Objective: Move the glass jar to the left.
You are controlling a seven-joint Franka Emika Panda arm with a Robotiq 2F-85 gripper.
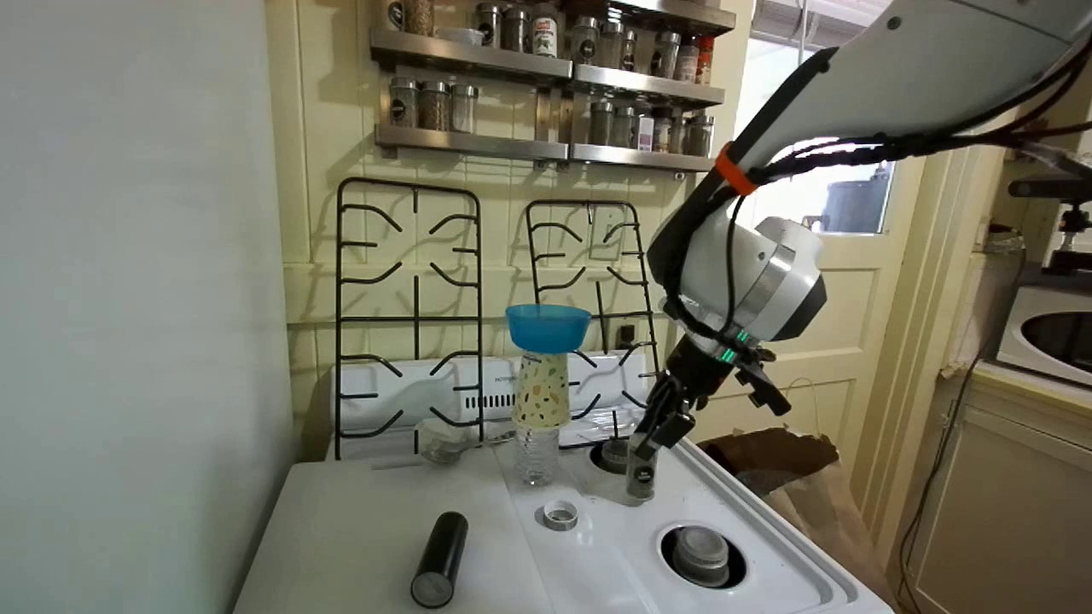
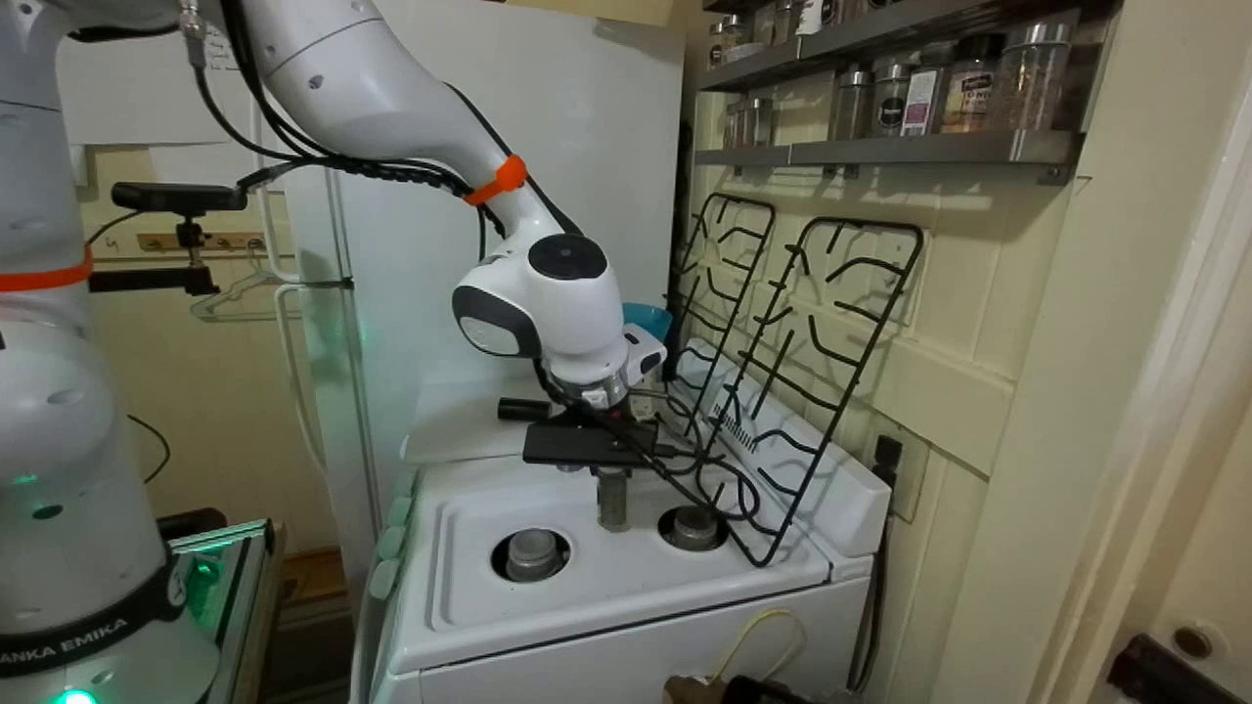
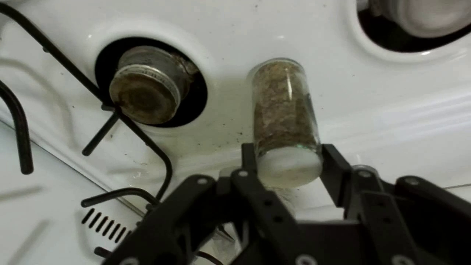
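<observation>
The glass jar is a small clear cylinder with brown contents and a dark label. It stands upright on the white stove top between two burner openings, in both exterior views (image 1: 642, 483) (image 2: 613, 501) and in the wrist view (image 3: 284, 106). My gripper (image 3: 289, 160) has one finger on each side of the jar's pale top, and both fingers appear to touch it. In an exterior view the gripper (image 1: 659, 433) comes down tilted onto the jar's upper part. In an exterior view the wrist's black camera body (image 2: 592, 443) hides the fingers.
Burners (image 1: 701, 554) (image 3: 147, 88) flank the jar. A clear bottle (image 1: 536, 456) carries a speckled cup (image 1: 543, 388) and blue bowl (image 1: 548, 328). A white ring (image 1: 560, 514) and black cylinder (image 1: 441, 558) lie on the stove. Black grates (image 1: 409, 319) (image 2: 831, 332) lean at the back.
</observation>
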